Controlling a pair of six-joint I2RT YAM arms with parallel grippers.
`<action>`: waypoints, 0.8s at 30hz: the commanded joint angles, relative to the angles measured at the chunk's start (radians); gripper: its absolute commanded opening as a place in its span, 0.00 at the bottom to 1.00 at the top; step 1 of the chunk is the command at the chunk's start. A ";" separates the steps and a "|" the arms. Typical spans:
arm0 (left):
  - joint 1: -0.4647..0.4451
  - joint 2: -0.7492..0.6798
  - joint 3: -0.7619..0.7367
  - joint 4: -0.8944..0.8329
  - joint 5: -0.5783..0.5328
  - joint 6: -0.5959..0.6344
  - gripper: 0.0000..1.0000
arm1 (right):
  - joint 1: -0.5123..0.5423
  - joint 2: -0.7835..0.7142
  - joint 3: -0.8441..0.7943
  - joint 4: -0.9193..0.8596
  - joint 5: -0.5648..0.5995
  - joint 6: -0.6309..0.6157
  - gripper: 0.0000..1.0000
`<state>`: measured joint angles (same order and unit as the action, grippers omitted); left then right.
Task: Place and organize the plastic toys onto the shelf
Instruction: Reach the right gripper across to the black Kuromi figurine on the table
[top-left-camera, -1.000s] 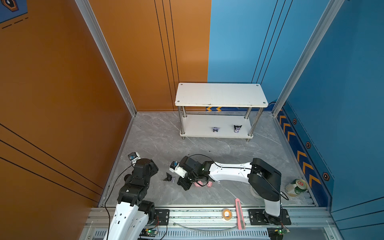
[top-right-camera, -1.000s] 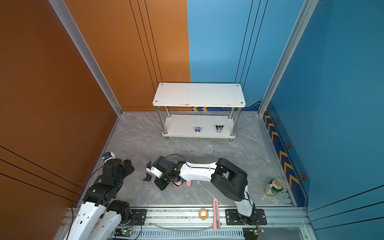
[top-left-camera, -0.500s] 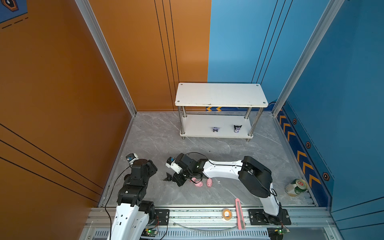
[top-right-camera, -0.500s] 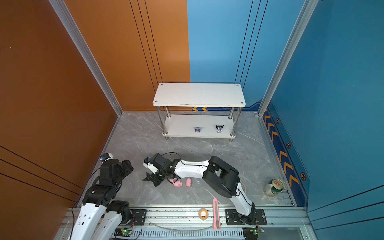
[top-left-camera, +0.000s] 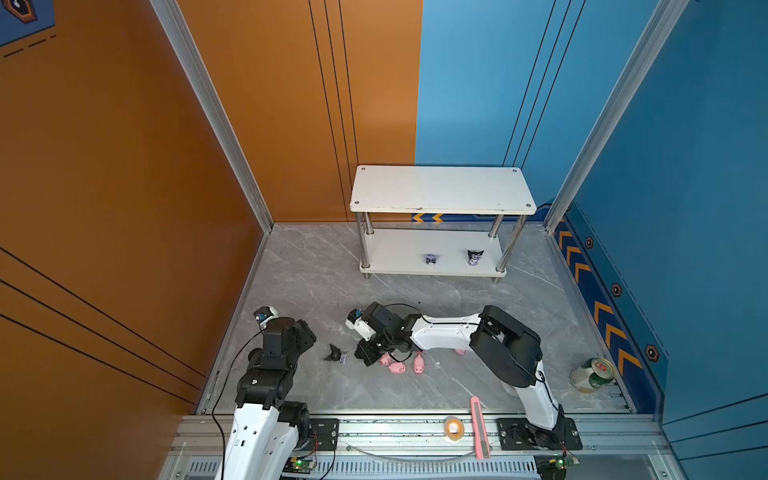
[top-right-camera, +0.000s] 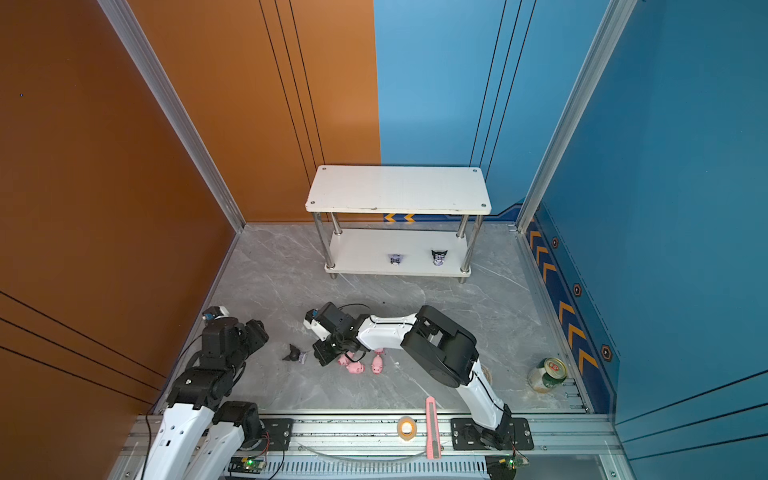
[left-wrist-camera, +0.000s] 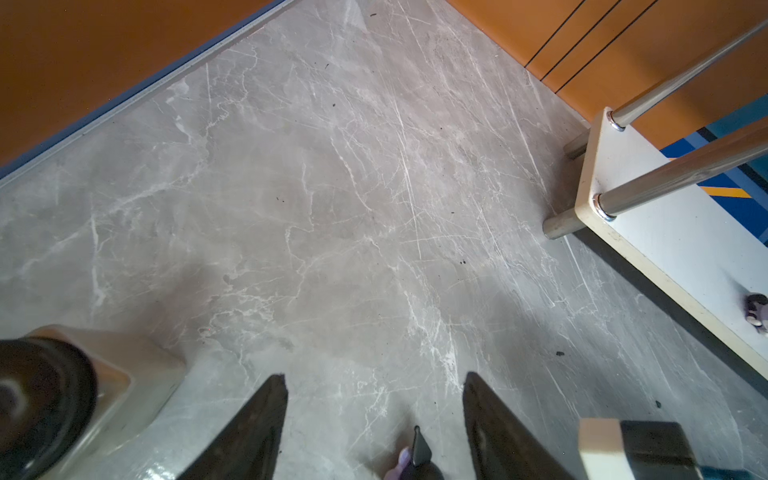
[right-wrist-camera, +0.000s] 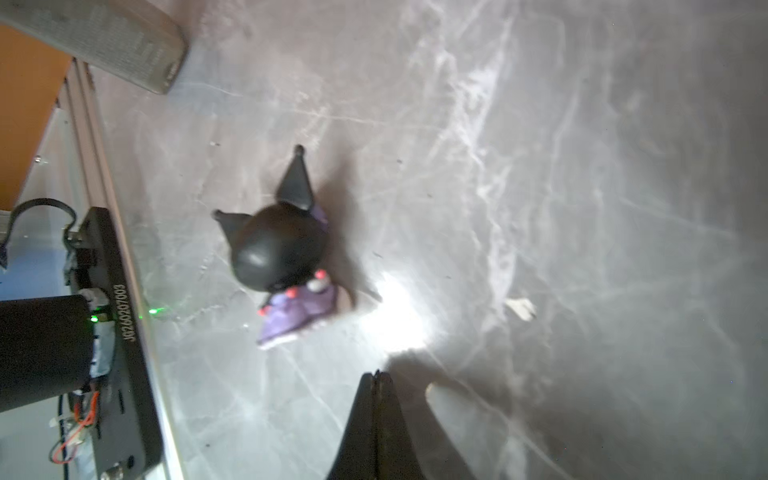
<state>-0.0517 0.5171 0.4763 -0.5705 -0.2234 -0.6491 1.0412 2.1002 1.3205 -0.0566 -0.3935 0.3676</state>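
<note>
Figurine (top-left-camera: 336, 355), black-eared, toppled on floor (top-left-camera: 316, 266), unshelved; right gripper (top-left-camera: 363, 353), jaws shut and empty, has drawn back from it toward the pink pigs (top-left-camera: 397, 367), but pickup looks next. Left gripper (left-wrist-camera: 372, 378): jaws wide, empty.

1. A black-eared figurine (right-wrist-camera: 280, 249) is lying tipped over on the grey marble floor (right-wrist-camera: 602, 166), its round black head turning its back to the camera and both pointed ears sticking out.
2. Its purple skirt, dotted with red, is spreading out from under the head on the side nearer the gripper.
3. The right gripper (right-wrist-camera: 376, 376) is pointing just past the skirt with its jaws pressed together, gripping nothing and staying apart from the toy.
4. A bright glare (right-wrist-camera: 399, 320) is shining on the floor between the gripper tip and the skirt.
5. A small pale scrap (right-wrist-camera: 521, 309) is lying near the glare.
6. A green light (right-wrist-camera: 95, 319) is glowing beside a black plate (right-wrist-camera: 124, 374) with printed characters.
</note>
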 joint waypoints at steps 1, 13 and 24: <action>0.010 0.009 -0.016 0.023 0.028 -0.006 0.69 | -0.009 -0.053 -0.017 -0.018 0.023 0.008 0.00; 0.016 0.008 -0.002 0.030 0.027 -0.009 0.69 | 0.077 -0.055 0.106 -0.115 0.091 -0.061 0.00; 0.019 0.016 -0.001 0.031 0.038 -0.007 0.70 | 0.079 0.023 0.179 -0.106 0.055 -0.045 0.00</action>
<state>-0.0437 0.5308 0.4740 -0.5446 -0.2039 -0.6525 1.1202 2.0930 1.4773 -0.1390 -0.3367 0.3267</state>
